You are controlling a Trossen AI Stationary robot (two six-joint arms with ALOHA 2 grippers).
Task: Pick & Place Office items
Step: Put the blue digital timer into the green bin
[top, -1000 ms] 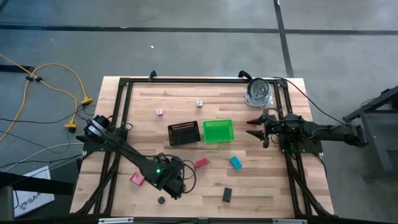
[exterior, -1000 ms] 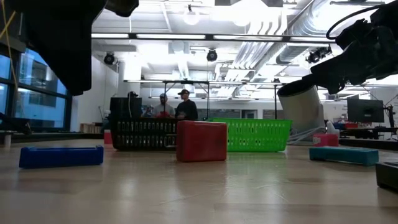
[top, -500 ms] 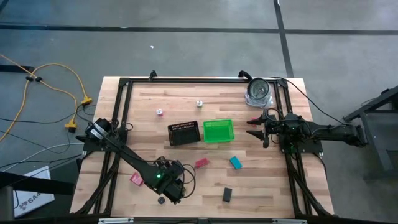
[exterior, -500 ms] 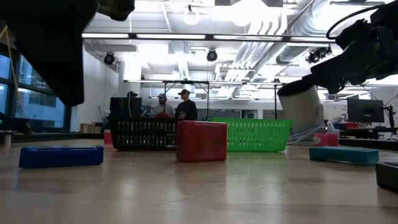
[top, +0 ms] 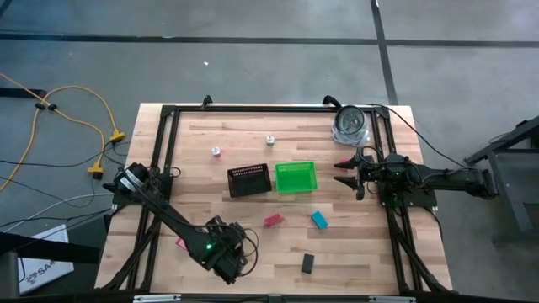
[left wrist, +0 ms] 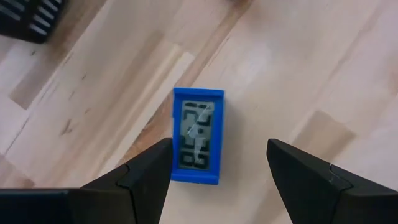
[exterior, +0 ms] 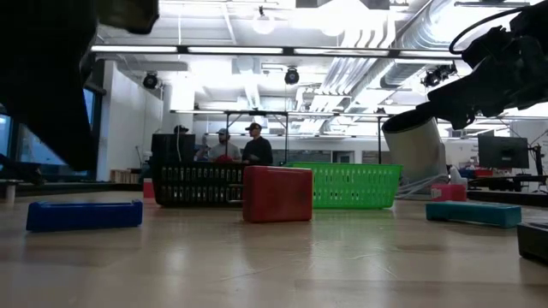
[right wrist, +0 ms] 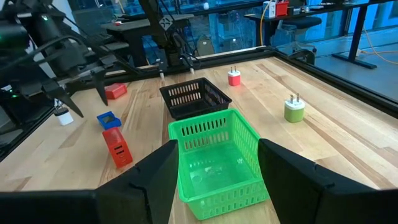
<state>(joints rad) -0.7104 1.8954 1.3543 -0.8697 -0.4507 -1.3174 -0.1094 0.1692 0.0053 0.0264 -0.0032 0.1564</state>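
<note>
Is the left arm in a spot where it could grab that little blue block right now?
Probably yes. The left gripper hangs right above the blue block with its fingers open. The block lies flat on bare table, nearer one finger than the other, so a small sideways shift may help. Nothing blocks the way.

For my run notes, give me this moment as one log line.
left gripper: open over blue block | right gripper: open, facing green bin | block: flat on table, not gripped
</note>
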